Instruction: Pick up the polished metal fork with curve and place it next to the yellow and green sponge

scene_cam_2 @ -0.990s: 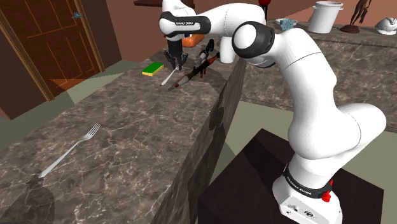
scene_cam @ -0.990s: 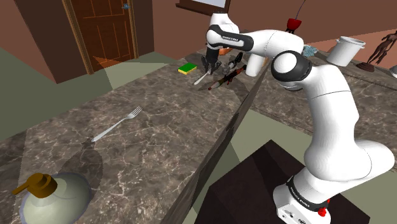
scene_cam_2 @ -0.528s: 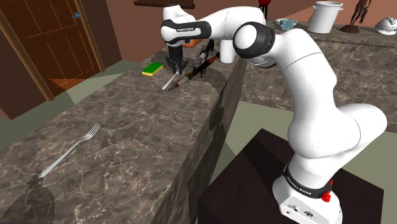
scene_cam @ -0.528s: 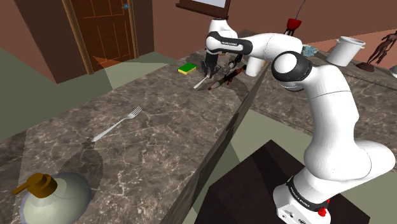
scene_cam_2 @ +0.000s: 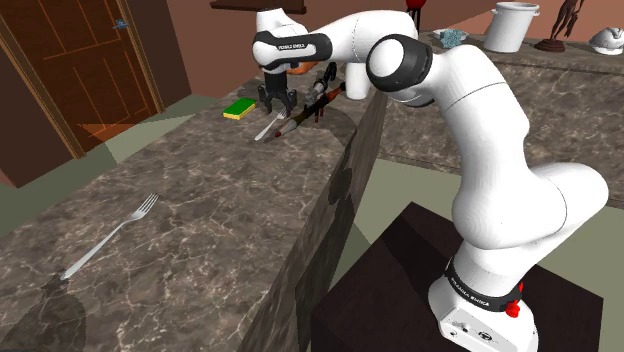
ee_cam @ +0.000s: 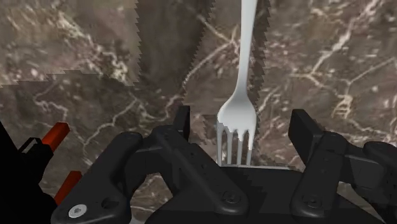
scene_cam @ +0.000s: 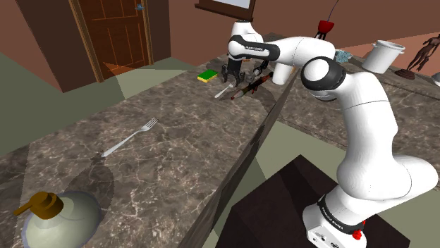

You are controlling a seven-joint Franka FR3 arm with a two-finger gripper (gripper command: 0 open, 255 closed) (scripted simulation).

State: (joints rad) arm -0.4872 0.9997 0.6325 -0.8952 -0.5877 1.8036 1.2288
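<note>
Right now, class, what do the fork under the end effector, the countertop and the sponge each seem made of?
Fork: probably polished metal; pale silver-grey, smooth sheen.
Countertop: seemingly polished stone, marble-like; dark brown with pale veins.
Sponge: likely foam with a scrub layer; yellow block, green top, texture too small to tell.

2 similar raised views along the counter (scene_cam: 183, 141); wrist view close above.

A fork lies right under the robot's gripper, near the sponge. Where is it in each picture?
Shoulder view: the fork lies upper middle, under the gripper, beside the sponge.
Second exterior view: fork upper left of middle, under the gripper.
Wrist view: fork centre, tines between the open gripper's fingers.
Shared landmark: the black gripper.
</note>
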